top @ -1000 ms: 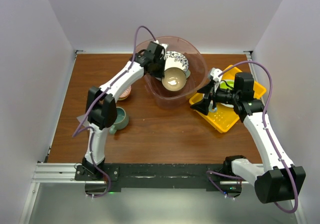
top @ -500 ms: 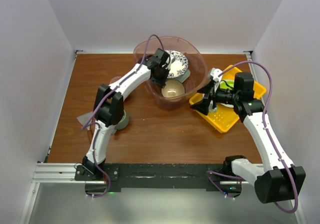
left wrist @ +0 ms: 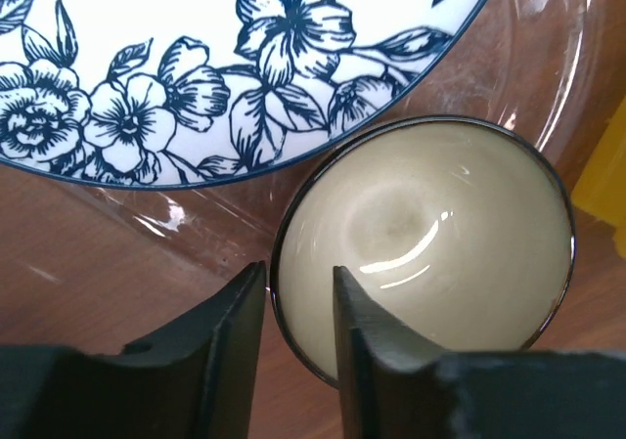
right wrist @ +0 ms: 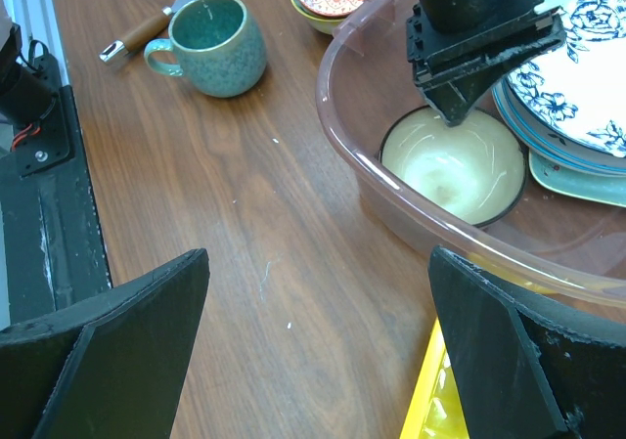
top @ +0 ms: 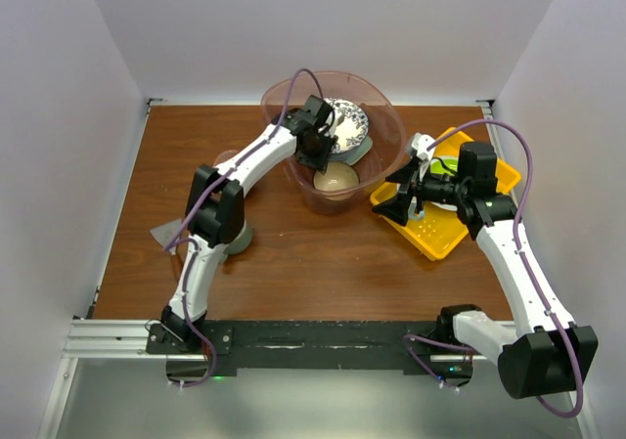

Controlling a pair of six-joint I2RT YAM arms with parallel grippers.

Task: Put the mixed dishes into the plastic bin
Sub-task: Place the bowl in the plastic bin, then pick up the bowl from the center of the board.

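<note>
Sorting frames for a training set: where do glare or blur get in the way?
Left wrist view: a highlight glints inside the tan bowl; the blue floral plate is crisp, the left gripper soft-edged. Right wrist view: the right gripper looms dark up close, the teal mug sharp, the plastic bin glossy at its rim. Top view: even light, no harsh glare.

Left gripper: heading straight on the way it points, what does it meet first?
Probably the cream bowl, whose rim sits between the fingers of the left gripper; beyond lies the floor of the plastic bin. Depth is unclear.
</note>
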